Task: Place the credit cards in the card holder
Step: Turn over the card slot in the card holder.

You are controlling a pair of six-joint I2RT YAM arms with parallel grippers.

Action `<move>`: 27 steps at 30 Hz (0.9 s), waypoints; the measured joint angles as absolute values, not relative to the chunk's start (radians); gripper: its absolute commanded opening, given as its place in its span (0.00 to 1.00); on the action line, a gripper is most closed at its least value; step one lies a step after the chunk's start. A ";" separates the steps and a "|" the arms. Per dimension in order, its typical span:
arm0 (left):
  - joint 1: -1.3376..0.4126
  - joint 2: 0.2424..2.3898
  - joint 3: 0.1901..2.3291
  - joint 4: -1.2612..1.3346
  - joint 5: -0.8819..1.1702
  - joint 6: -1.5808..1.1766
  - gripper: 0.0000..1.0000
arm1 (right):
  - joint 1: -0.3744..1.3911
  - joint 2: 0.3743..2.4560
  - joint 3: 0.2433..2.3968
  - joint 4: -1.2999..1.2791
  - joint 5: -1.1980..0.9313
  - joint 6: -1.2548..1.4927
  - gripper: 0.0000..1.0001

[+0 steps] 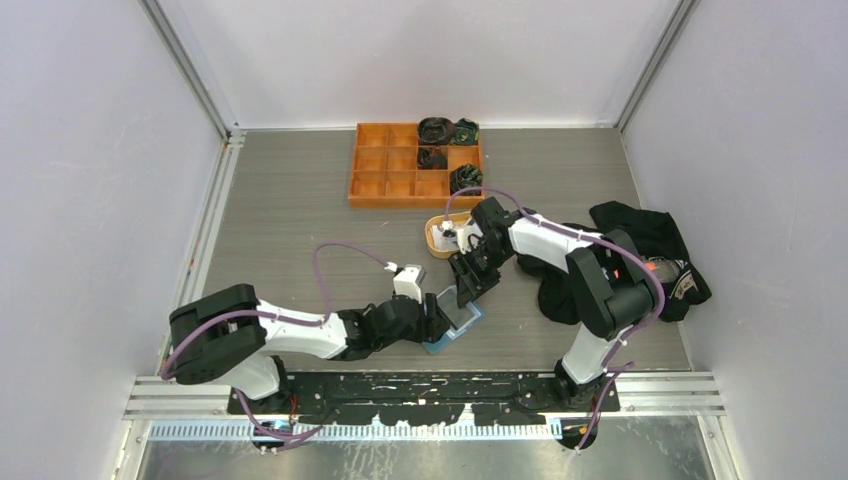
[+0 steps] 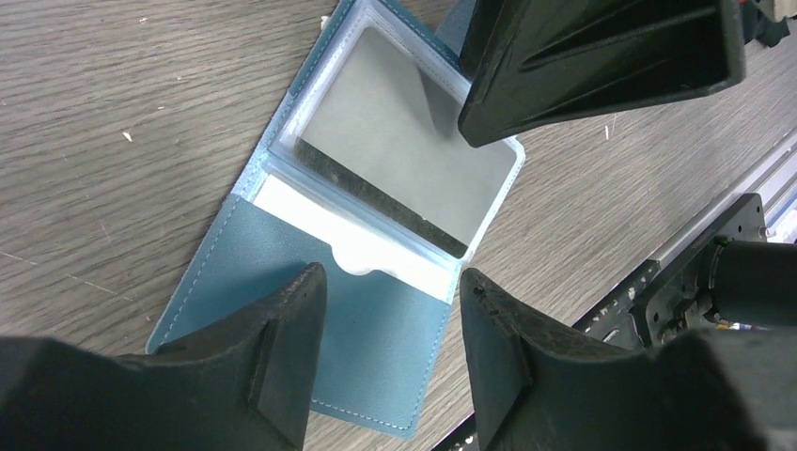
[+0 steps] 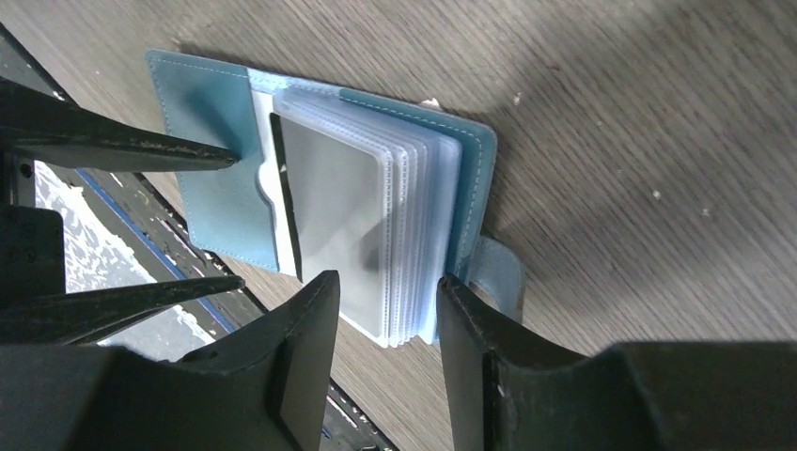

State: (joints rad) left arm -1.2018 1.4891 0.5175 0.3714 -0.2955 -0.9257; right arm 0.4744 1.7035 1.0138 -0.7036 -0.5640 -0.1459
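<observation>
Card holder [image 1: 456, 318] lies open at table's 6 o'clock edge, grey card [image 2: 404, 160] in top sleeve. Left gripper [image 2: 393, 277], from 9 o'clock: half-open, tips on blue cover, clamping nothing. Right gripper [image 3: 385, 291], from 1 o'clock: half-open astride clear sleeves [image 3: 423, 188]; pinch unclear. Holder likely light, skids; sleeves floppy, slick. Pin cover, lift sleeve edge.

I see a grey wood-grain table [image 1: 300, 230]. Far centre sits an orange compartment tray [image 1: 372, 186], with a tan oval dish [image 1: 433, 240] just in front of its right corner. The blue card holder [image 1: 458, 322] lies open near the front edge. A black garment [image 1: 650, 235] is heaped on the right side.
</observation>
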 measured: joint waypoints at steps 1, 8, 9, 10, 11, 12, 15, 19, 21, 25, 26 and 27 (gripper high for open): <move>-1.201 1.493 0.517 0.376 -0.294 -0.929 0.55 | 0.475 1.710 1.014 -0.703 -0.562 -0.143 0.48; -1.180 1.523 0.509 0.430 -0.268 -0.942 0.57 | 0.475 1.735 1.023 -0.709 -0.574 -0.123 0.48; -1.174 1.526 0.505 0.442 -0.262 -0.944 0.57 | 0.474 1.735 1.024 -0.710 -0.583 -0.121 0.48; -1.169 1.528 0.500 0.459 -0.254 -0.947 0.58 | 0.474 1.735 1.026 -0.712 -0.589 -0.120 0.48; -1.163 1.531 0.493 0.478 -0.245 -0.952 0.59 | 0.474 1.735 1.028 -0.714 -0.601 -0.118 0.48; -1.158 1.532 0.487 0.493 -0.237 -0.956 0.59 | 0.473 1.735 1.030 -0.716 -0.613 -0.117 0.48; -1.142 1.539 0.463 0.553 -0.208 -0.966 0.62 | 0.473 1.735 1.036 -0.717 -0.666 -0.108 0.48; -1.124 1.552 0.444 0.619 -0.172 -0.973 0.65 | 0.474 1.736 1.040 -0.718 -0.734 -0.097 0.47; -1.118 1.563 0.439 0.648 -0.156 -0.982 0.67 | 0.474 1.742 1.040 -0.717 -0.768 -0.092 0.47; -1.109 1.577 0.428 0.696 -0.133 -0.991 0.70 | 0.474 1.760 1.040 -0.716 -0.811 -0.077 0.47; -1.107 1.578 0.424 0.705 -0.130 -0.991 0.70 | 0.474 1.763 1.040 -0.716 -0.823 -0.074 0.47; -1.104 1.578 0.416 0.721 -0.124 -0.992 0.70 | 0.474 1.763 1.040 -0.716 -0.834 -0.072 0.47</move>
